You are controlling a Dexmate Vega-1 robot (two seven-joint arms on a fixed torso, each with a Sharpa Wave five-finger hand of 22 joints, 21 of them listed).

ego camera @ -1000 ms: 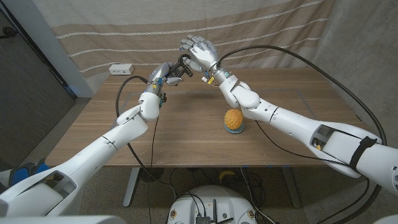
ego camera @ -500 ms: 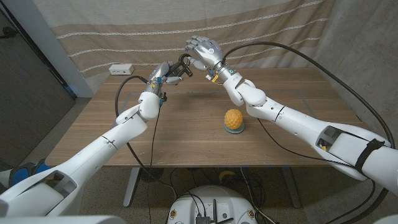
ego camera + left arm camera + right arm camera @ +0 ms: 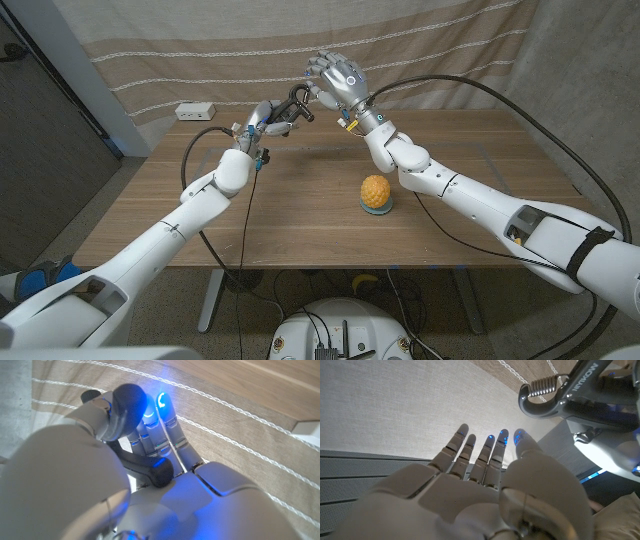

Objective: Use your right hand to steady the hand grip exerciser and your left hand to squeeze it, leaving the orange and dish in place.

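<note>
Up over the desk's far edge, left hand clamps the gripper, right hand just beside it with fingers apart, holding nothing; orange on dish sits right of center.

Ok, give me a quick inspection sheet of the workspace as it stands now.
Surface: wooden table, bare wood in front.
Job's things: hand grip exerciser held up above the table's far edge; orange sitting on a small dish, right of centre.
Clutter: white box at the far left corner.
Hands: left hand grips the exerciser; right hand beside it, fingers spread, holding nothing.
Cables: black cables loop along both arms.
Surroundings: striped curtain behind the table.
</note>
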